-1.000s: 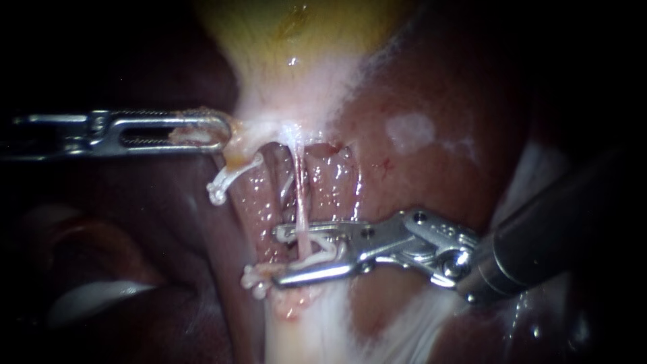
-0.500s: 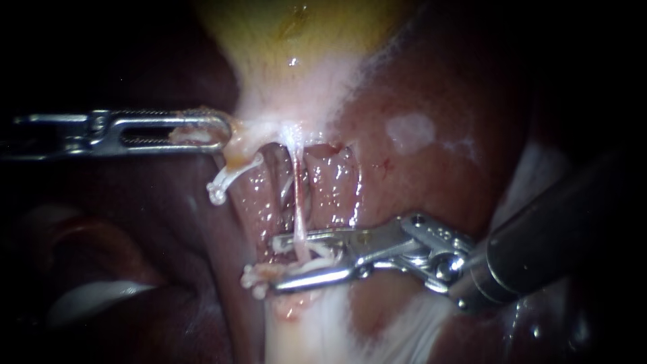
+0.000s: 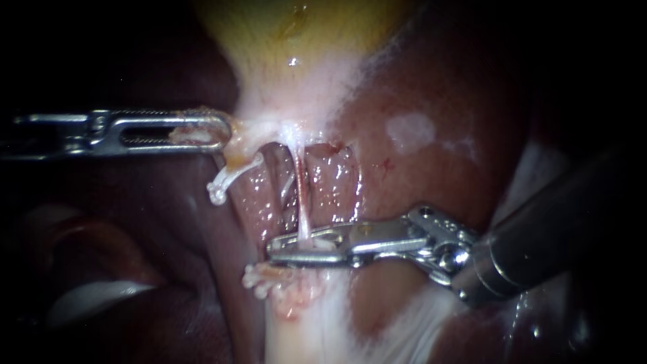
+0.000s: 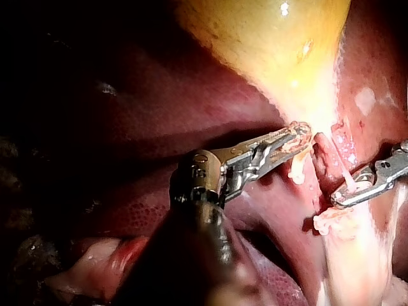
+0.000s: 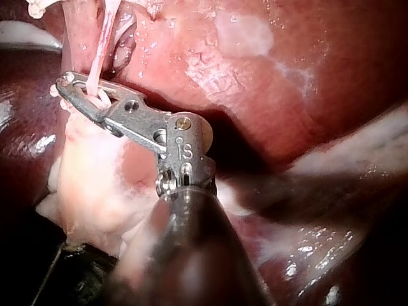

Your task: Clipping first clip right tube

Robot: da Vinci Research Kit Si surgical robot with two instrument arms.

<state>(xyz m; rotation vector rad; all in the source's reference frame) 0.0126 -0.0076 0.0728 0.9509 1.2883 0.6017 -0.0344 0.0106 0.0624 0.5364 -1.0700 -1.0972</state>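
The right instrument point(image 3: 273, 251) was clamped on the thin tube point(image 3: 300, 202), its clip point(image 3: 318, 246) seemingly pressed; release was left to do; the left instrument point(image 3: 222, 131) gripped the gallbladder point(image 3: 290, 67).

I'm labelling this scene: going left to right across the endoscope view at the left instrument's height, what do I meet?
The left instrument, jaws shut on pale tissue → thin tube → pale patch on the liver. The right instrument, jaws shut on the thin tube, overlaps it, so it is left out.
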